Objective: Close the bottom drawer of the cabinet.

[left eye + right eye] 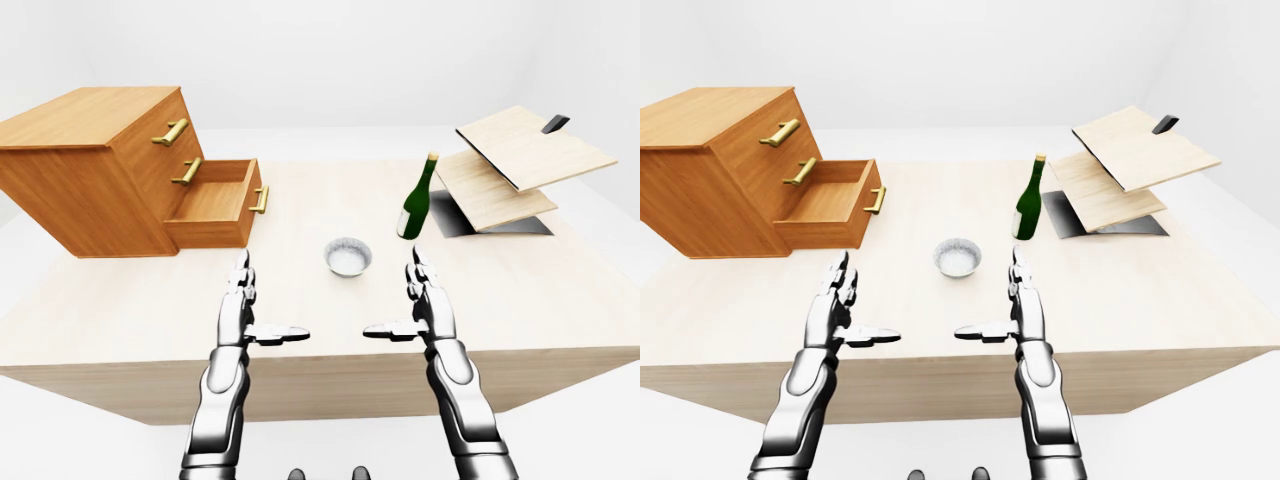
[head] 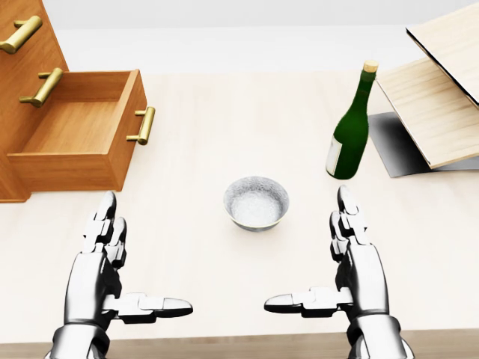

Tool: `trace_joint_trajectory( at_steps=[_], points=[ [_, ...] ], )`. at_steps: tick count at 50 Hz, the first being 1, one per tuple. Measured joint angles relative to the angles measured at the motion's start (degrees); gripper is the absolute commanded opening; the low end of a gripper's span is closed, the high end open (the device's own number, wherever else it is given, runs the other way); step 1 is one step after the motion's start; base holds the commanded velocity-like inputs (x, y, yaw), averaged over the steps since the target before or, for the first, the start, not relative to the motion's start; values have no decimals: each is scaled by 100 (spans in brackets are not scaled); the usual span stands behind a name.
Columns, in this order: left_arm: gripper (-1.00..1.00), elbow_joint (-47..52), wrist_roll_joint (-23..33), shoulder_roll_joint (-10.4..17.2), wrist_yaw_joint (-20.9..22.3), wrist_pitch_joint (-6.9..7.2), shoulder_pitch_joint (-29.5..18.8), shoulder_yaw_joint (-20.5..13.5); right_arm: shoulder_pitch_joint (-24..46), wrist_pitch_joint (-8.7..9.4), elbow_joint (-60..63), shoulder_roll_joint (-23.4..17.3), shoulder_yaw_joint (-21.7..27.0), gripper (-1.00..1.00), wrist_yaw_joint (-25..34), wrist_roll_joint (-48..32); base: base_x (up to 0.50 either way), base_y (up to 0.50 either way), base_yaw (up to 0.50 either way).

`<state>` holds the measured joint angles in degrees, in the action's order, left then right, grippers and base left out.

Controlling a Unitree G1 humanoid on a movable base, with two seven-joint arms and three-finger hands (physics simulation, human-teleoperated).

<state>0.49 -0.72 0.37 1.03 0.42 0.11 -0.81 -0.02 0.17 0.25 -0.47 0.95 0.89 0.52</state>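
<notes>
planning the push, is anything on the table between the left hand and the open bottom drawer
Nothing: in the head view, only bare light wooden tabletop lies between the silver left hand and the open wooden bottom drawer with its brass handle.

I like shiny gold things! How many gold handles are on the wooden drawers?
3. The top handle and the middle handle sit on shut drawers; the bottom handle is on the bottom drawer, which is pulled out. None looks hidden.

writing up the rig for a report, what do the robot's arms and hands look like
Both arms are glossy silver-grey metal with rounded, segmented shells and darker joints. The left robot hand and the right robot hand are mirror copies: slim, human-like, jointed silver fingers and a thumb each, with darker grey knuckle gaps. No cables, markings or sleeves are visible.
</notes>
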Motion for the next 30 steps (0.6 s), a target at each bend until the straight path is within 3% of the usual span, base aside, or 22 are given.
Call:
trace_joint_trajectory(
  at_steps=[14,18,21,30],
  points=[
    [100,212,-169,35,186,187,52,-78,-17,109,151,-57,118,100,128,83,0,0,0],
    [100,248,-195,41,211,218,57,-91,-36,267,412,-100,211,100,140,120,0,0,0],
    [100,276,-208,42,221,240,62,-97,-34,483,846,-170,429,100,122,227,0,0,0],
    [100,336,-209,38,237,277,78,-82,-7,483,2337,-395,1456,100,-29,1004,0,0,0]
  ],
)
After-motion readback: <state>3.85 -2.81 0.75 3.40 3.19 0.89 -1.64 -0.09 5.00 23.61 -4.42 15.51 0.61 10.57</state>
